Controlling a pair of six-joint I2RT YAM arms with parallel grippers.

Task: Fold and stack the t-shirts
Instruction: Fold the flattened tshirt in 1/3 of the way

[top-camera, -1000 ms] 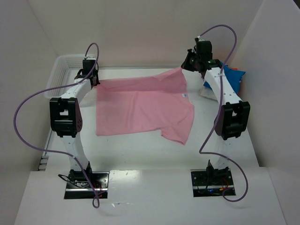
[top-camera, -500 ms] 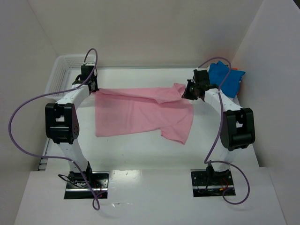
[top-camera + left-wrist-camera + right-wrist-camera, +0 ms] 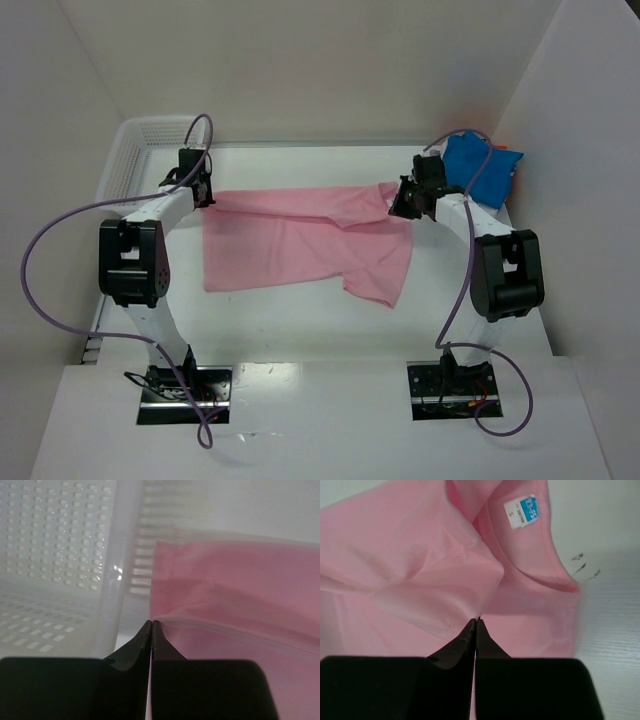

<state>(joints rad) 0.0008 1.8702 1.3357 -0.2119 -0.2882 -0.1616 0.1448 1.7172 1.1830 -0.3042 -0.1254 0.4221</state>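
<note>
- Pink t-shirt (image 3: pixel 300 240): plain light pink, no print; hem and neckband in the same pink.
- Neck label (image 3: pixel 521 511): white with a blue block and small dark lettering.
- Blue t-shirt (image 3: pixel 482 170): plain bright blue.
- Basket (image 3: pixel 125 150): white plastic, with a regular grid of small holes over walls and floor.
- Table (image 3: pixel 300 320): white; a few small dark marks (image 3: pixel 582 567) beside the pink collar.
- Arms (image 3: pixel 165 205): white links, black joint housings.
- Left end effector (image 3: pixel 151 630) and right end effector (image 3: pixel 476 627): black fingers.
- Cables (image 3: pixel 24 270): purple.
- Base plates (image 3: pixel 185 385): black.
- Walls (image 3: pixel 320 70): off-white.
</note>
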